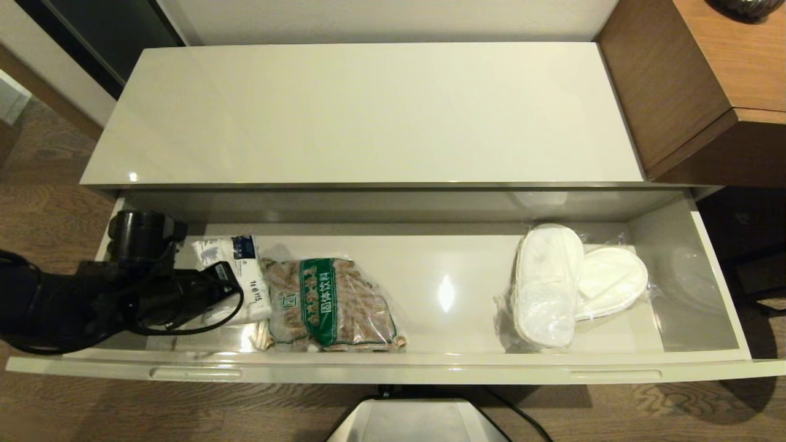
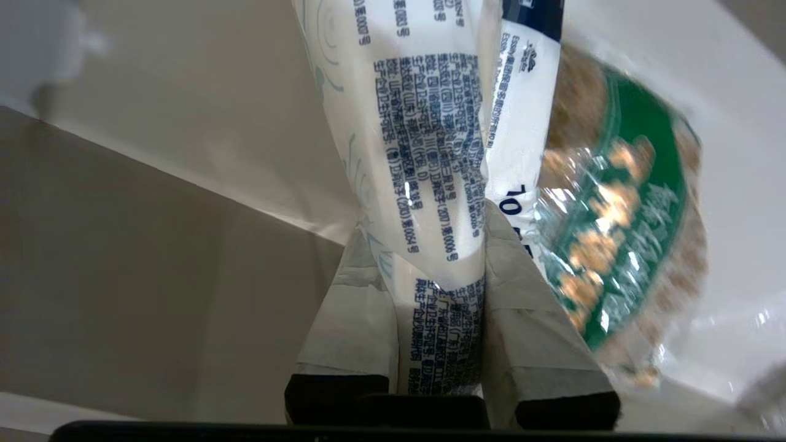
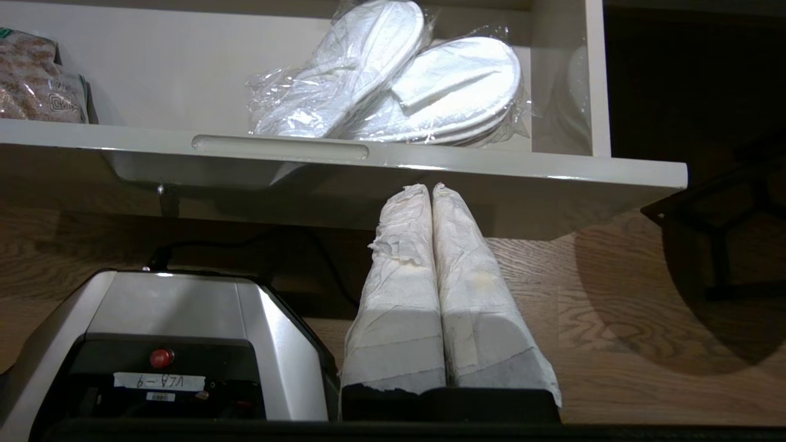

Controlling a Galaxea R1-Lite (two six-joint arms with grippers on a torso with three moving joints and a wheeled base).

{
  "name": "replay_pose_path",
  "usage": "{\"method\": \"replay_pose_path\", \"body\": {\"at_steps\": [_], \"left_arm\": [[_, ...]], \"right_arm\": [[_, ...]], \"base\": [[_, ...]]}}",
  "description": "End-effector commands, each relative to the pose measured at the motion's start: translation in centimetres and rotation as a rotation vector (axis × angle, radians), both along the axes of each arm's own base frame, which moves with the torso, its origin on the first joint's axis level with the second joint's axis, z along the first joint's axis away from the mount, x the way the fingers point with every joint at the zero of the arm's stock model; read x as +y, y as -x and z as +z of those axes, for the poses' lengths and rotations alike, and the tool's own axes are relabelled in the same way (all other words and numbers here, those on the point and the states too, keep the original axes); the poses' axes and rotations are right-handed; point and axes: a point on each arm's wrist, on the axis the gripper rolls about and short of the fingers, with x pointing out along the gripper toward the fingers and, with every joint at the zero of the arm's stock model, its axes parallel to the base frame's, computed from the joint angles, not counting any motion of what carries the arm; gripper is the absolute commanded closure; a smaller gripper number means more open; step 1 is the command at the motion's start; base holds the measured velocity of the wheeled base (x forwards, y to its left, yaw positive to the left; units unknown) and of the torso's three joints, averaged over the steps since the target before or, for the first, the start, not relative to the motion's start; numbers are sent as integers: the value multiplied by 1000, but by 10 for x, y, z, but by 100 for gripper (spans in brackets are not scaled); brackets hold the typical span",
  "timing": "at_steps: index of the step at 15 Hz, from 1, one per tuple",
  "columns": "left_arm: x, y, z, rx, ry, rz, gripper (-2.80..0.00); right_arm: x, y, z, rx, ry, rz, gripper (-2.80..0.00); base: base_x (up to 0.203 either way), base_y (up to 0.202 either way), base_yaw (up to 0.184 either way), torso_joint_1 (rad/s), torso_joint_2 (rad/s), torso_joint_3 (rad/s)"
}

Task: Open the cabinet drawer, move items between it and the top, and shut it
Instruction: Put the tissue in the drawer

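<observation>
The cabinet drawer (image 1: 393, 368) stands pulled out below the top (image 1: 368, 110), which is bare. At the drawer's left end my left gripper (image 1: 233, 279) is shut on the white tissue pack (image 1: 242, 267). In the left wrist view, the taped fingers (image 2: 522, 307) pinch the pack (image 2: 417, 123) at its narrow end; I cannot tell whether it rests on the drawer floor. Film-wrapped white slippers (image 1: 571, 282) lie at the drawer's right end. My right gripper (image 3: 431, 189) is shut and empty, low beneath the drawer's front edge (image 3: 491, 166), with the slippers (image 3: 430, 86) beyond it.
A brown packet with a green band (image 1: 331, 304) lies right beside the tissue pack. A brown wooden desk (image 1: 706, 80) adjoins the top's right end. My own base (image 1: 417, 420) sits on the wooden floor under the drawer front.
</observation>
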Motion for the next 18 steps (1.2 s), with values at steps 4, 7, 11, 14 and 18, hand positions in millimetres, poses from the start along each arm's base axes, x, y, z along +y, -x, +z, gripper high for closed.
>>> {"method": "replay_pose_path", "body": {"at_steps": [4, 7, 11, 14, 18], "left_arm": [[4, -4, -2, 1, 2, 16, 0], [4, -5, -1, 0, 2, 17, 0], [7, -5, -3, 5, 0, 29, 0], [10, -6, -7, 25, -11, 42, 0], [10, -7, -5, 17, -15, 51, -280]], "right_arm": [[0, 1, -1, -13, 1, 0, 0], [0, 1, -1, -13, 1, -1, 0], [0, 1, -1, -13, 0, -1, 0], [0, 1, -1, -13, 1, -1, 0], [0, 1, -1, -13, 1, -1, 0]], "base": [[0, 0, 0, 0, 0, 0], [0, 0, 0, 0, 0, 0], [0, 0, 0, 0, 0, 0], [0, 0, 0, 0, 0, 0], [0, 0, 0, 0, 0, 0]]}}
